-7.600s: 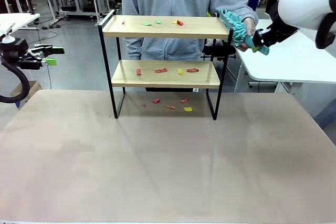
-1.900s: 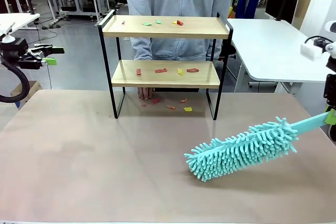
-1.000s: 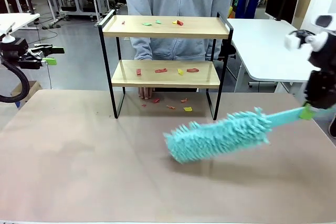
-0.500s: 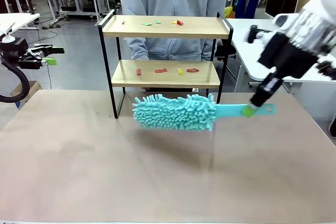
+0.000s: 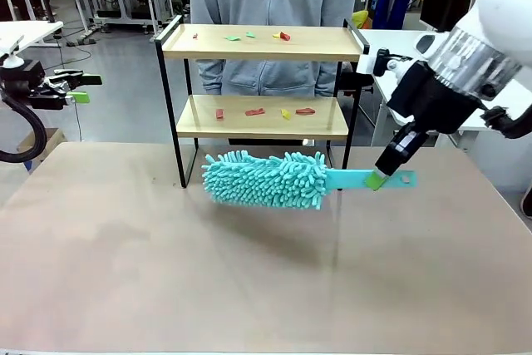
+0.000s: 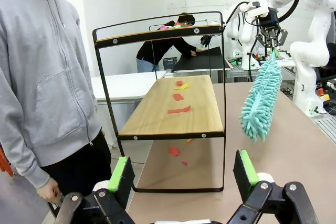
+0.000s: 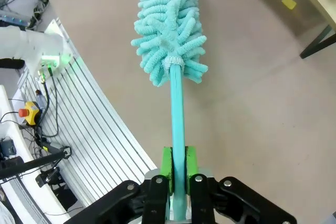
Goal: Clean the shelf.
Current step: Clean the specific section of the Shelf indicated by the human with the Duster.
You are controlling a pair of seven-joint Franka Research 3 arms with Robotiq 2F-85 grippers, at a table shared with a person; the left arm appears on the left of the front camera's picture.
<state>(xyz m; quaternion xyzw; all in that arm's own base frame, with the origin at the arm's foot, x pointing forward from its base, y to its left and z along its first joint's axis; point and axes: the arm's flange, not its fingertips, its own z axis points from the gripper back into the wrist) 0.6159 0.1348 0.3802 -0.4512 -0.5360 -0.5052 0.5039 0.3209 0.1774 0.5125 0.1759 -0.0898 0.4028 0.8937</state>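
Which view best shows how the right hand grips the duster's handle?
Right wrist view: the handle sits clamped in the right hand, seen straight on. The front view shows the grip side-on, near the handle's end. The left wrist view shows it far off and small, above the hanging duster.

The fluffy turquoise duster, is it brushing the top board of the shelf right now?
No, the duster hangs out in front of the shelf, low near the table and well under the top board.
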